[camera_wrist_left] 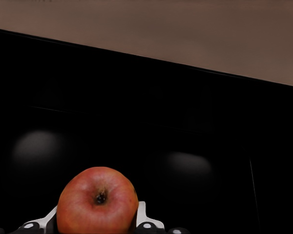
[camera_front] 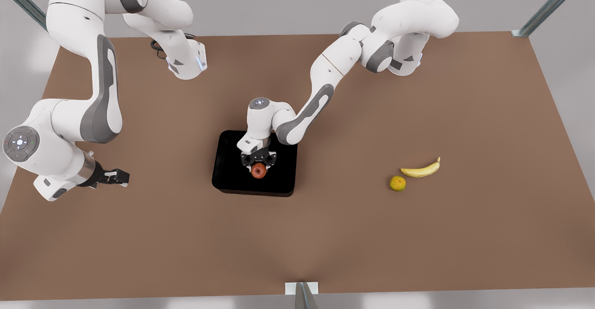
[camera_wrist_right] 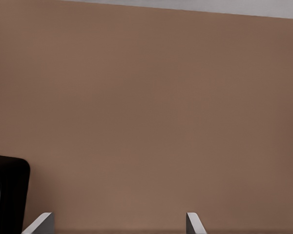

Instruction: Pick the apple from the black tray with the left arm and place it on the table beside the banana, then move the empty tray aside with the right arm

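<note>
left gripper (camera_front: 258, 164) pinching apple (camera_front: 258, 171) over tray (camera_front: 228, 160); banana (camera_front: 421, 169) off toward front view's right. right gripper (camera_front: 122, 177) spread wide, empty, waiting.

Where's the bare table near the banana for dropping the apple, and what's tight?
Free: table around the banana, and the strip between it and the black tray. Tight: the citrus sits close by the banana's end. Left gripper is on the apple; right gripper waits, open.

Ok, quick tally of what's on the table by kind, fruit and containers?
Apples: 1, the apple, in the black tray between the left gripper's fingers
Bananas: 1, the banana
Citrus fruits: 1
Trays: 1
Total: 4
</note>
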Robot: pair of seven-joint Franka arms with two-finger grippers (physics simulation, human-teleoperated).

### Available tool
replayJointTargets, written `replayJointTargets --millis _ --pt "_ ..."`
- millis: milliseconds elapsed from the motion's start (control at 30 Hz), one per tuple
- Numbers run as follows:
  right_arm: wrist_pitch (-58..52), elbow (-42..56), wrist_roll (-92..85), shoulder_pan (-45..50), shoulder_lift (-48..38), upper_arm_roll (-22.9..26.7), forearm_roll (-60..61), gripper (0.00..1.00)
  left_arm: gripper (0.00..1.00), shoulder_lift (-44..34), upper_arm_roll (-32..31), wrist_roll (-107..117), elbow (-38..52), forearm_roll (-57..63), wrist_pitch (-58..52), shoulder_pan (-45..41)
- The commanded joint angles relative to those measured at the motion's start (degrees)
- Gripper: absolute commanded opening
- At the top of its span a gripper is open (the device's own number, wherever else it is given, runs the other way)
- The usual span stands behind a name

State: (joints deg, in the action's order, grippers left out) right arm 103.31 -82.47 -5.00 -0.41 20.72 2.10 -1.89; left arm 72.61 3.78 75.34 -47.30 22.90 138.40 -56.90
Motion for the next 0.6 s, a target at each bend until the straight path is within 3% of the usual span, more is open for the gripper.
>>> replayJointTargets --millis 0,100,267,400,433,567 --pt "0.0 0.0 -0.2 0.0 -0.1 0.0 0.0 1.0 0.73 -0.1 0.1 5.8 0.0 0.0 0.1 0.0" --pt "0.0 0.0 -0.1 0.1 -0.1 0.0 0.0 1.0 0.74 -2.2 -0.2 0.3 -0.2 -0.5 -6.2 0.1" --pt "-0.1 0.0 -0.1 0.1 -0.2 0.0 0.2 1.0 0.74 -12.0 -0.3 -23.6 -0.9 -13.8 -23.3 4.3" --pt "-18.0 7.8 18.3 1.5 -1.5 -8.9 0.0 1.0 0.74 -21.5 -0.3 -48.2 -3.3 -22.9 -36.1 17.7" --pt "-19.2 8.4 29.2 1.5 -1.5 -13.0 -0.1 1.0 0.74 -21.6 -0.3 -53.4 -3.3 -23.0 -36.7 20.9" --pt "-22.2 7.8 38.7 1.5 -0.9 -20.6 2.9 0.97 0.74 -21.6 -0.2 -72.8 -9.2 -23.0 -33.3 29.7"
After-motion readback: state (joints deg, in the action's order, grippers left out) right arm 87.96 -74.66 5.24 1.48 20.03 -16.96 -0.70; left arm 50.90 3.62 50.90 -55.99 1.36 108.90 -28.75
